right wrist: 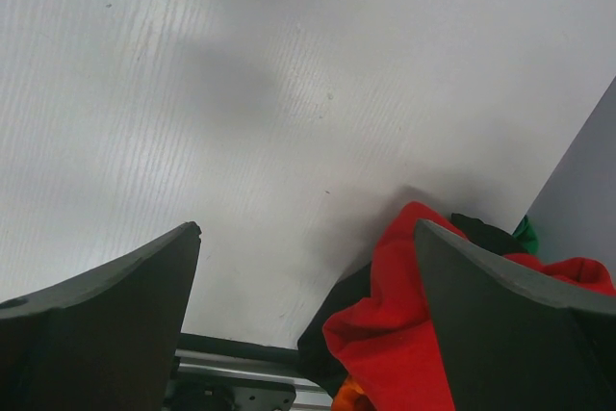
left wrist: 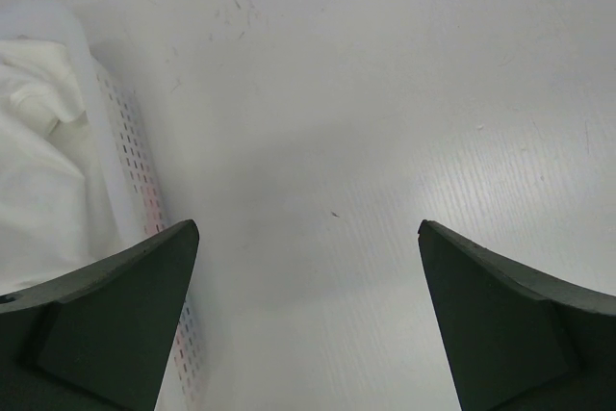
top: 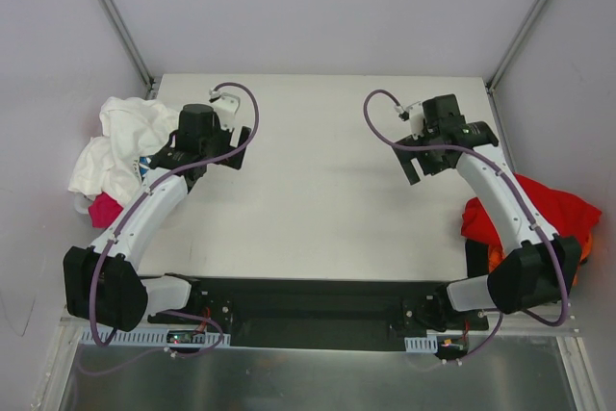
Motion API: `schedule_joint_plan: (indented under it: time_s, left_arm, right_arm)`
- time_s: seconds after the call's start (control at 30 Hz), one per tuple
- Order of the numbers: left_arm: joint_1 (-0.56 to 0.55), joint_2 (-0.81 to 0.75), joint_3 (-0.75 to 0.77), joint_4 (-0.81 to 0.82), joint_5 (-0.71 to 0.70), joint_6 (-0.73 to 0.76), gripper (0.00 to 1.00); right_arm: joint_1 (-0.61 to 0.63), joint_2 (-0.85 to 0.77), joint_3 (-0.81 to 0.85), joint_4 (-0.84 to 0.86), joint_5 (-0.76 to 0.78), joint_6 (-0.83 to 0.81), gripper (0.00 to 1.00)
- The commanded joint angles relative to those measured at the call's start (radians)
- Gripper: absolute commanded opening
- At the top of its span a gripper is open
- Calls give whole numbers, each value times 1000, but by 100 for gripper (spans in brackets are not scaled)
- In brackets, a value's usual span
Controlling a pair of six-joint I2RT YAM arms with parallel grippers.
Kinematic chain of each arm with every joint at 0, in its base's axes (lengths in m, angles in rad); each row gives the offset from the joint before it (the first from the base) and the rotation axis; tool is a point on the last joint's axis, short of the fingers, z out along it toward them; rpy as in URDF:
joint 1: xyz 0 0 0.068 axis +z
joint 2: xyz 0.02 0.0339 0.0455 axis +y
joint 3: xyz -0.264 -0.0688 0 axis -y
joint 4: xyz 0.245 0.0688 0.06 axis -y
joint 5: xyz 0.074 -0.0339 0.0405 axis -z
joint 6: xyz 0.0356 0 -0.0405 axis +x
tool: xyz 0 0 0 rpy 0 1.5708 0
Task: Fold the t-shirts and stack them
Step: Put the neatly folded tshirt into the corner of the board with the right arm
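Observation:
A pile of t-shirts lies at the table's left edge: a white one (top: 120, 141) on top, with a bit of blue print (top: 144, 165) and a pink one (top: 104, 209) below it. A second pile lies at the right edge: a bright red t-shirt (top: 544, 207) over an orange one (top: 495, 257). My left gripper (top: 197, 159) is open and empty above bare table, right beside the white cloth (left wrist: 38, 170). My right gripper (top: 431, 163) is open and empty, left of the red t-shirt (right wrist: 404, 334). Dark cloth (right wrist: 337, 329), a green bit (right wrist: 525, 233) and orange (right wrist: 351, 397) show under the red.
A white perforated basket wall (left wrist: 130, 170) stands by the white cloth in the left wrist view. The white table (top: 318, 180) has grey walls on three sides. A black rail (top: 308, 300) runs along the near edge between the arm bases.

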Motion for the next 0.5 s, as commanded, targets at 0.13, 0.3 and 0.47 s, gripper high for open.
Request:
schedule_joint_plan:
  time_s: [0.13, 0.3, 0.47]
  left_arm:
    - [-5, -13, -4, 9, 39, -27, 99]
    - [-5, -4, -9, 9, 39, -25, 99]
    - [-5, 1, -10, 9, 37, -24, 99]
  right_arm:
    - [7, -43, 1, 8, 17, 0, 96]
    - [9, -42, 1, 8, 10, -3, 97]
    - [9, -49, -6, 11, 4, -8, 96]
